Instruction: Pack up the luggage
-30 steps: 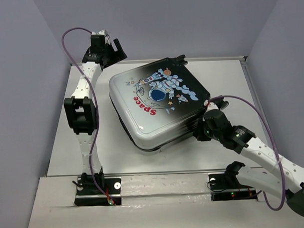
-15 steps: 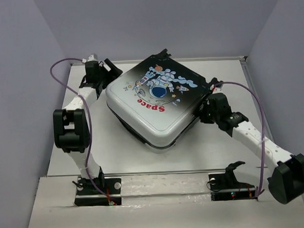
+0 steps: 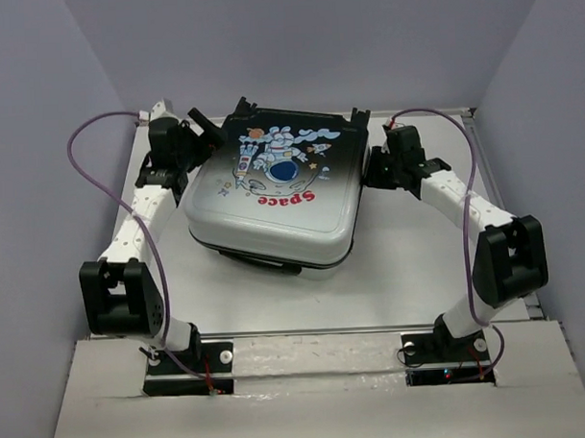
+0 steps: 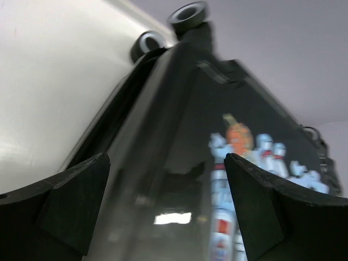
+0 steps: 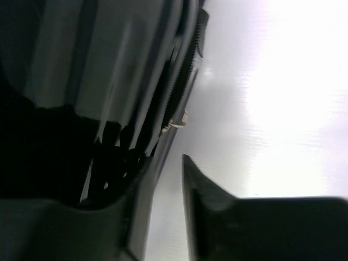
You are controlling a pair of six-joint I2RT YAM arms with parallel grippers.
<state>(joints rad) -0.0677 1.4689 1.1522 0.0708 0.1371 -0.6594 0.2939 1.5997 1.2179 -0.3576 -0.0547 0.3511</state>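
Note:
The luggage [image 3: 273, 215] lies flat and closed in the middle of the table, with the astronaut and red "Space" print facing up. Its black caster wheels [image 3: 245, 107] point toward the back wall. My left gripper [image 3: 205, 131] is at its back left corner, open wide. In the left wrist view the shell's edge [image 4: 179, 125] runs between the spread fingers [image 4: 76, 201], and no contact shows. My right gripper [image 3: 372, 168] is at the luggage's right side, beside the zipper seam [image 5: 179, 70]. Its jaws stand a little apart, with the shell's dark edge and white table showing in the narrow gap.
White table [image 3: 409, 263] lies to the right of and in front of the luggage. Purple walls close in the back and both sides, and the wheels are near the back wall. The arm bases [image 3: 187, 362] sit at the near edge. Purple cables [image 3: 107, 125] loop above both arms.
The luggage has turned and slid to the left, so its wheels now face the back. The right arm has swung back along with it. The right jaws have parted slightly.

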